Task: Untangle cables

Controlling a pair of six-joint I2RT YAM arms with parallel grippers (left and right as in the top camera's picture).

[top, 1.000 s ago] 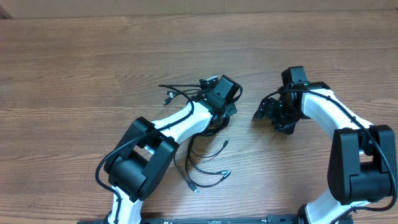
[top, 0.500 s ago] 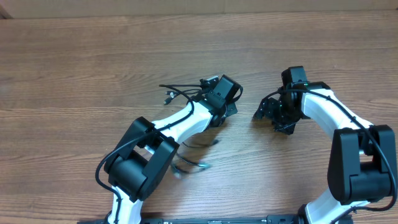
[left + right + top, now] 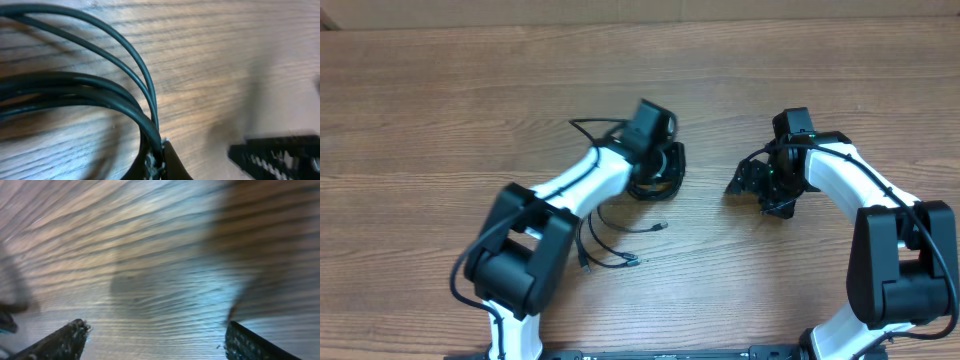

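Several cables [image 3: 90, 89] bunched mid-surface [image 3: 440, 100], loose plug ends trailing toward 7 o'clock. Left gripper [image 3: 156, 166] pressed together, pinching strands of bundle. Right gripper [image 3: 155, 330] at 3 o'clock, well apart from cables, spread wide, gripping nothing.

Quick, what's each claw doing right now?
Left claw: closed, pinching the cables.
Right claw: open, holding nothing.

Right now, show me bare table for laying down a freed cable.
The table is bare along its whole far edge. A narrower gap lies between the cables and the right gripper. Crowded around the left gripper, shut on the cables.
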